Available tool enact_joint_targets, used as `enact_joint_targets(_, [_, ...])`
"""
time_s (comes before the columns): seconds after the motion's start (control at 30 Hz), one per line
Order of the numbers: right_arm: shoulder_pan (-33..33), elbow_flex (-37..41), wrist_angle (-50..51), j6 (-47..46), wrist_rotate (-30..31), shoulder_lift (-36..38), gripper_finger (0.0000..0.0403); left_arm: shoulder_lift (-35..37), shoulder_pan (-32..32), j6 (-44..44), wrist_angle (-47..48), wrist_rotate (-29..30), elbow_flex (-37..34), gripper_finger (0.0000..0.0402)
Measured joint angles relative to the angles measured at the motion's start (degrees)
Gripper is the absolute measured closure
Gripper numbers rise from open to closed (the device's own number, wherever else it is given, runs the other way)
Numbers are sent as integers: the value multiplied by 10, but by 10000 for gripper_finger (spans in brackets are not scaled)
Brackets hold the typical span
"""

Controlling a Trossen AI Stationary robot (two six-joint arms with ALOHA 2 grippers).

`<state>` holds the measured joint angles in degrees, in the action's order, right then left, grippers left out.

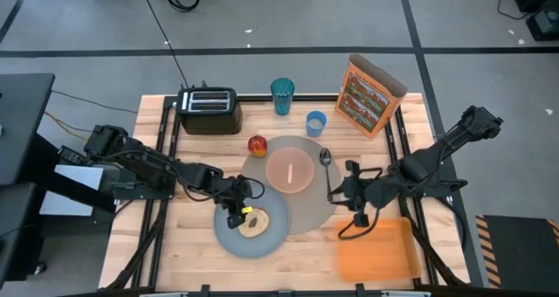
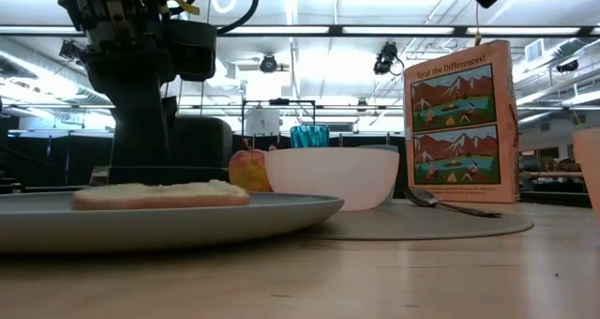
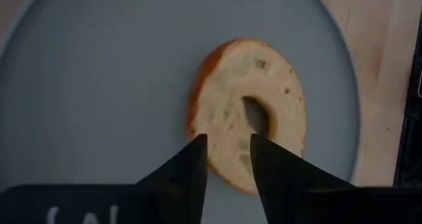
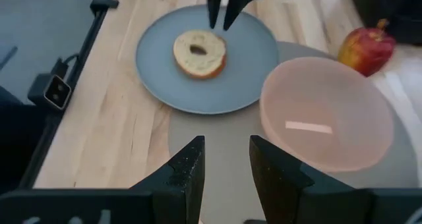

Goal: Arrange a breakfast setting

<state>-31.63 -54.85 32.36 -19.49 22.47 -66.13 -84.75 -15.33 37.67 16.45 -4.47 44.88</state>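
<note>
Toast ring (image 1: 253,222) lies on the plate (image 1: 272,237), lower centre; left gripper (image 1: 236,209) parted above, right gripper (image 1: 351,189) slightly apart, empty; little remains.

Left gripper (image 3: 227,159) fingers slightly parted above the toast ring (image 3: 249,113), which lies flat on the grey-blue plate (image 3: 99,85); wooden table (image 3: 382,39) beyond the rim

Your two arms (image 1: 148,168) are dark and jointed, with black cables looping at the wrists; each ends in two tapered black fingers (image 3: 188,174).
</note>
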Motion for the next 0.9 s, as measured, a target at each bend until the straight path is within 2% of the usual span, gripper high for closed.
enact_joint_targets(0.07, [5,0,16,-15,1,27,276,1,2,0,27,-1,6,277])
enact_joint_targets(0.17, [12,0,27,-77,3,64,276,9,10,-1,118,-2,36,276])
enact_joint_targets(0.3, [37,-8,22,-86,29,104,276,15,13,-45,195,8,83,276])
enact_joint_targets(0.43, [69,-36,43,-58,79,129,271,17,10,-106,119,67,109,276])
enact_joint_targets(0.57, [101,-66,51,24,159,132,241,9,-2,-201,-27,148,110,276])
enact_joint_targets(0.67, [135,-86,55,86,238,133,202,2,-9,-251,-100,171,109,276])
enact_joint_targets(0.77, [184,-109,87,113,297,134,153,2,-17,-264,-142,178,109,276])
enact_joint_targets(0.9, [269,-148,177,80,319,141,88,2,-41,-275,-163,218,109,276])
